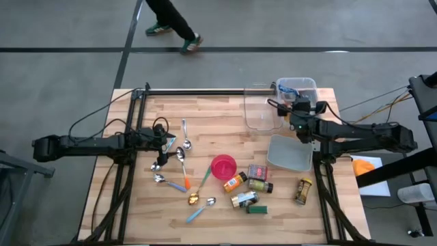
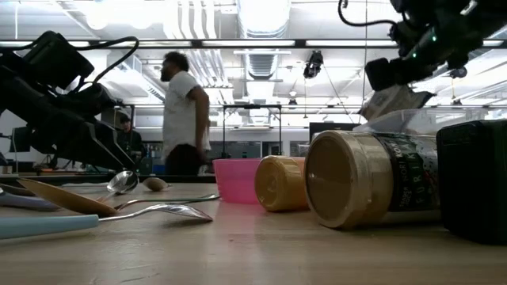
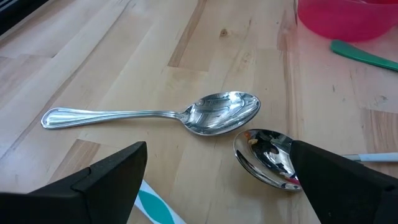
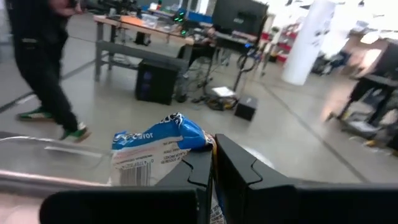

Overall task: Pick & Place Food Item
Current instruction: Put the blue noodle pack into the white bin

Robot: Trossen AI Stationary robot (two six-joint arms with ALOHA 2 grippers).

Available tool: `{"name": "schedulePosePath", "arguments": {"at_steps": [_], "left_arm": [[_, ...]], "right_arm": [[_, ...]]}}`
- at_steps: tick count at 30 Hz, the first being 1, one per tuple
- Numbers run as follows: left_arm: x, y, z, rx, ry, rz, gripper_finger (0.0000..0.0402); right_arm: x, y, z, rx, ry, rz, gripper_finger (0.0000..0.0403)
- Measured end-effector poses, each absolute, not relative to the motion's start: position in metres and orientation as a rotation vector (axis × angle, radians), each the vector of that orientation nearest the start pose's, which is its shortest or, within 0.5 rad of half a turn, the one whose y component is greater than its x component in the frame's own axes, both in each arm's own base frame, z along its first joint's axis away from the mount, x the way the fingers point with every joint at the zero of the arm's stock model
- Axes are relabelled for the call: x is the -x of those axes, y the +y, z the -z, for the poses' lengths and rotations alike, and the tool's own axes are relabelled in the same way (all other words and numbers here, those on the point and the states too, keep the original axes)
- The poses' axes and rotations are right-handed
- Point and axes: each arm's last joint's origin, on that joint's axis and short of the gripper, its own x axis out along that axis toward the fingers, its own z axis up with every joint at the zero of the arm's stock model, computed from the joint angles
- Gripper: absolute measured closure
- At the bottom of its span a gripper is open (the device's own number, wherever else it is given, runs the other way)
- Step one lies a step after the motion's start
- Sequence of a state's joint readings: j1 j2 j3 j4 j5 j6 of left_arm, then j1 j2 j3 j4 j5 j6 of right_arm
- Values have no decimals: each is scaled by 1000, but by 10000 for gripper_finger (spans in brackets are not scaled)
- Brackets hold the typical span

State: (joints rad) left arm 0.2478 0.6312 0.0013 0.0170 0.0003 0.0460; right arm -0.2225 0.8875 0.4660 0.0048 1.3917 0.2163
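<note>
My right gripper [image 1: 292, 109] is shut on a blue-and-white snack bag [image 4: 155, 146] at the table's far right, above the clear plastic tubs [image 1: 261, 113]. In the low view the bag [image 2: 390, 100] hangs under that gripper [image 2: 412, 67]. My left gripper [image 1: 167, 141] waits open at the left, low over the metal spoons [image 3: 205, 114]; nothing is between its fingers [image 3: 112, 180]. My right gripper pinches the snack bag at its crumpled blue end [image 4: 198, 144] between its two shut fingers [image 4: 233, 171]. The fingers reach out about level. The bag is lifted clear of the table and hangs below and in front of the fingers.
A pink bowl [image 1: 223, 166], several spice jars [image 1: 259, 184] and a small packet [image 1: 257, 171] lie mid-table. A tub lid [image 1: 290, 154] lies near the right arm. Spoons [image 1: 183, 154] are scattered at the left. A person [image 2: 184, 111] walks beyond the far edge.
</note>
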Motion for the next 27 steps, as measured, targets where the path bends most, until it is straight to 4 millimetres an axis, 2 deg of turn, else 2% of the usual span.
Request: {"name": "schedulePosePath", "arguments": {"at_steps": [7,13,16,23,27], "left_arm": [[-116,29,-108,32,615,-226,5],[-116,29,-108,32,614,-226,5],[-116,29,-108,32,614,-226,5],[-116,29,-108,32,614,-226,5],[-116,29,-108,32,614,-226,5]], "right_arm": [[-154,-69,-220,14,181,1600,390],[-154,-69,-218,-2,171,1594,380],[-154,-68,-218,-4,170,1591,340],[-153,-69,-219,-3,164,1604,211],[-152,-69,-220,-2,153,1619,160]]}}
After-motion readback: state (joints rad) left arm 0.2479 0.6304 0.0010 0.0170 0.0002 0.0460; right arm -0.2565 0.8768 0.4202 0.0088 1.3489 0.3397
